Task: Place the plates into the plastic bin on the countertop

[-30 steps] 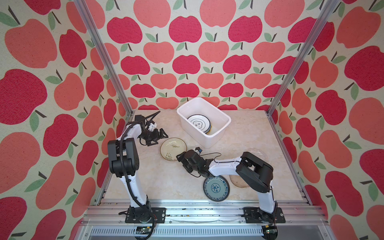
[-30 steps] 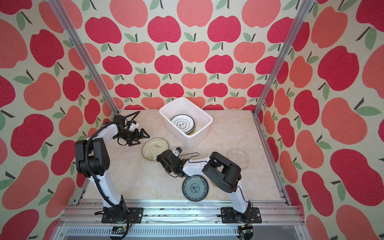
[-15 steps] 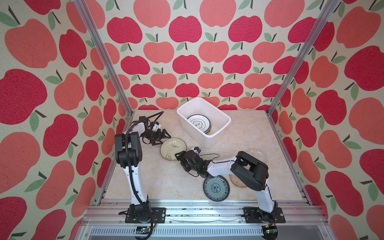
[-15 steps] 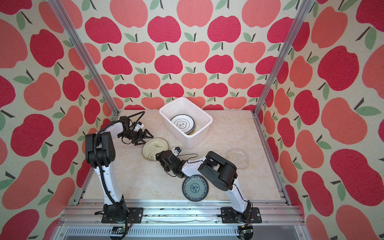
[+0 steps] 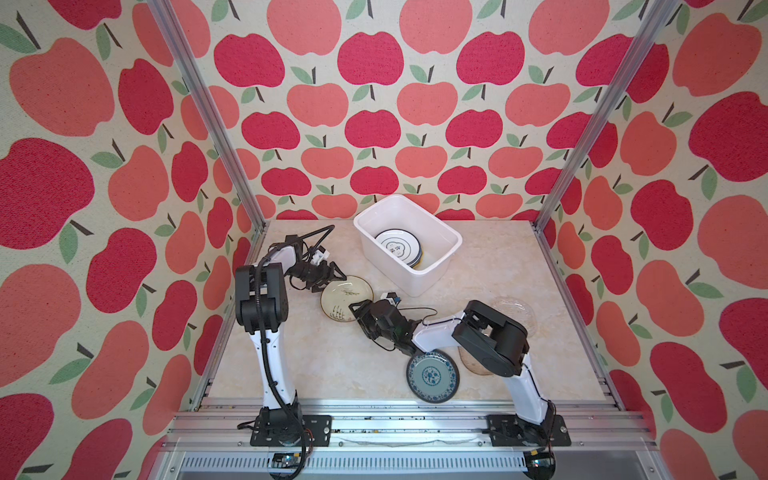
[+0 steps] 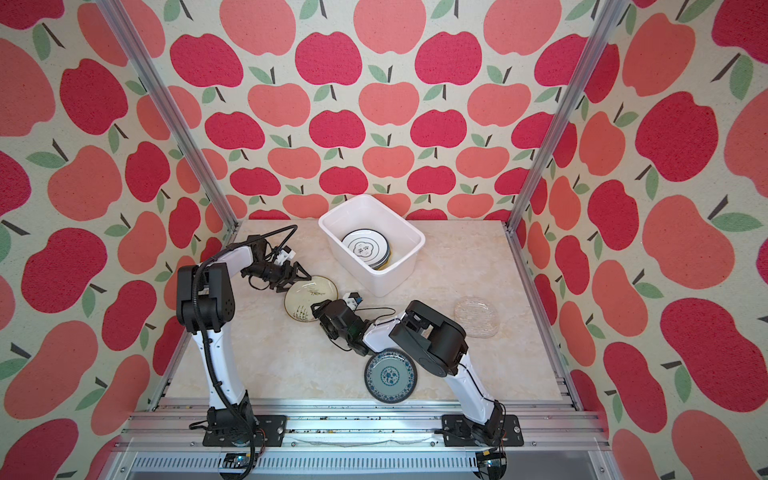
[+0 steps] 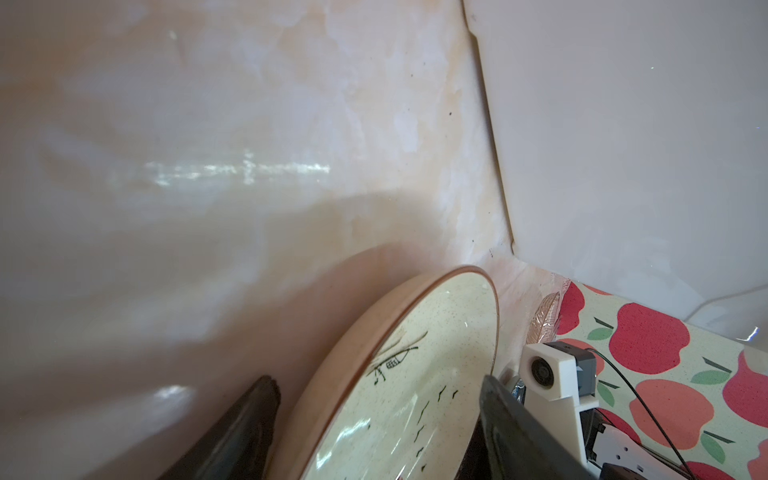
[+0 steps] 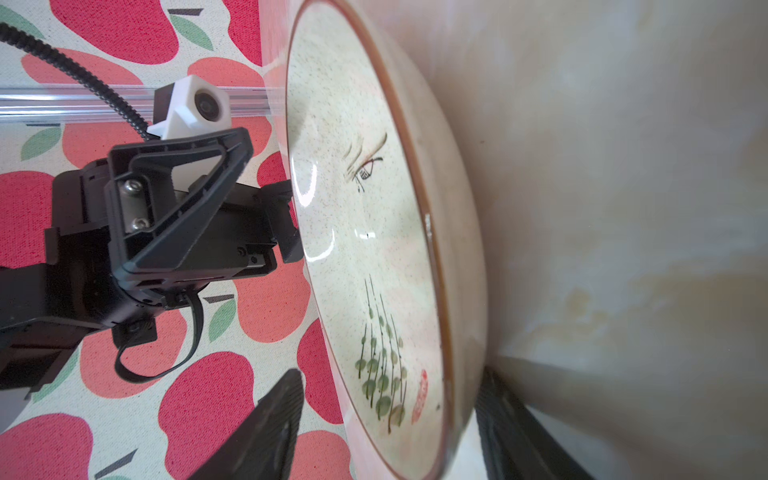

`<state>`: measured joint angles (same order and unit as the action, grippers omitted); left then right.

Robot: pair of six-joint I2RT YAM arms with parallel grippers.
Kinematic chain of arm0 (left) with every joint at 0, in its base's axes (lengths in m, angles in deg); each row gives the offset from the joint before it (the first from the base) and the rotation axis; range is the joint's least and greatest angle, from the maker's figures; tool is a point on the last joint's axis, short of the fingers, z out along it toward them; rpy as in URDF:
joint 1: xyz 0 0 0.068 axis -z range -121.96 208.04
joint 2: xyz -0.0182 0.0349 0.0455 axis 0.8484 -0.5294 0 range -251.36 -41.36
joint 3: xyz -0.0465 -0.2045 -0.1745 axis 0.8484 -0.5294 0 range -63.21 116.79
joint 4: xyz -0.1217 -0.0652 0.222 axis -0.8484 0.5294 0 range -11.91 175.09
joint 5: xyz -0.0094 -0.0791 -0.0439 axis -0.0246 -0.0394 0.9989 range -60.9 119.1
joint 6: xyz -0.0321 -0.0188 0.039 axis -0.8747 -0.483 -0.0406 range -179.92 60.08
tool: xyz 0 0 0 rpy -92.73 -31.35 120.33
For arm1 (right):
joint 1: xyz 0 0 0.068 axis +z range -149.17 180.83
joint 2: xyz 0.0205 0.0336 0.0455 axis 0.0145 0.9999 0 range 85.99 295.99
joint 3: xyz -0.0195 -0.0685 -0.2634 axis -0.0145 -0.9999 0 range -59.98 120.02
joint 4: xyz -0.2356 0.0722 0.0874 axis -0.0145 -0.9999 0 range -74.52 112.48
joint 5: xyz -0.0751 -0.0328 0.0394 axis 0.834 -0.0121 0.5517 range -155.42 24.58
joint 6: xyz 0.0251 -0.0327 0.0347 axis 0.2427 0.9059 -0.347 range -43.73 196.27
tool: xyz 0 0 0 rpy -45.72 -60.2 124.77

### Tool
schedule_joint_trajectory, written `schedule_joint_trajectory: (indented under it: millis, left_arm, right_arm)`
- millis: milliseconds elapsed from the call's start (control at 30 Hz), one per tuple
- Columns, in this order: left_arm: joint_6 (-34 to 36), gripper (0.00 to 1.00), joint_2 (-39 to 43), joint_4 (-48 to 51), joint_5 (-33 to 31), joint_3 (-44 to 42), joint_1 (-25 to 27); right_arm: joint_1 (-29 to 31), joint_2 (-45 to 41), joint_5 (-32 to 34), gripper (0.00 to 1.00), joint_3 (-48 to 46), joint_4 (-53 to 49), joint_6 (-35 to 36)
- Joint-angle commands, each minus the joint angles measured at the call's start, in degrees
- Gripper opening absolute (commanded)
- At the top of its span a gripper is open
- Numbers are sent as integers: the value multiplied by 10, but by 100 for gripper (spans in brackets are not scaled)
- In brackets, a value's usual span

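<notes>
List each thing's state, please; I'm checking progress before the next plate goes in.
Cream plate: flat on countertop, not yet clamped.
Left gripper: open, straddling its rim.
Right gripper: open, straddling the opposite rim.
Bin: upright, holding stacked plates.
Blue plate: flat, untouched.
Glass plate: flat, untouched.
Oval plate: partly hidden under right arm.

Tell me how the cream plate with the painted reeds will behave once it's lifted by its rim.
The cream plate looks like glazed ceramic: probably stiff, fairly heavy, breakable if dropped. Bright glare on its face suggests a slick surface that may slip. Held by one edge of its sloping rim, it would likely tilt.
</notes>
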<state>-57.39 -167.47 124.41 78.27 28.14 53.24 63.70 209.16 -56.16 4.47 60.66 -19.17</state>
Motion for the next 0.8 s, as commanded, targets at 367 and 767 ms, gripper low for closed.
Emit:
schedule_joint_trajectory:
  millis: [367,767]
  left_arm:
    - [8,78,34,12,-12,-47,6]
    - [-1,79,49,3,-12,-67,9]
  right_arm:
    - [-20,67,-45,55,38,10,58]
    - [-20,71,-46,27,30,33,44]
